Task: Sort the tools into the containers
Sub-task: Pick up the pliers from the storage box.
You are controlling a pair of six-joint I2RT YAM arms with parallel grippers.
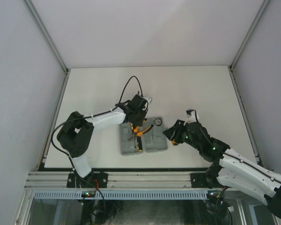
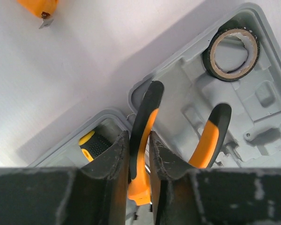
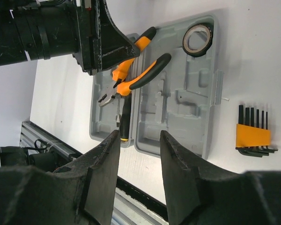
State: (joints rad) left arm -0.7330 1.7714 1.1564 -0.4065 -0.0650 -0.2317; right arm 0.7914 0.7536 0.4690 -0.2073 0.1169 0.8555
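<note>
The grey case (image 1: 155, 141) lies open on the table. My left gripper (image 1: 139, 125) is shut on one handle of the orange-handled pliers (image 2: 141, 126), which lie across the case's hinge; they also show in the right wrist view (image 3: 139, 74). A black-and-orange screwdriver (image 3: 125, 119) lies in the left half. The dark ring (image 2: 231, 47) sits in a corner recess of the right half. My right gripper (image 3: 139, 140) is open and empty, hovering just right of the case (image 3: 187, 103). The hex key set (image 3: 253, 135) lies on the table beside the case.
The orange tape measure (image 2: 37, 7) lies on the table beyond the case, at the top left edge of the left wrist view. The metal rail (image 1: 131, 180) runs along the table's near edge. White walls enclose the table.
</note>
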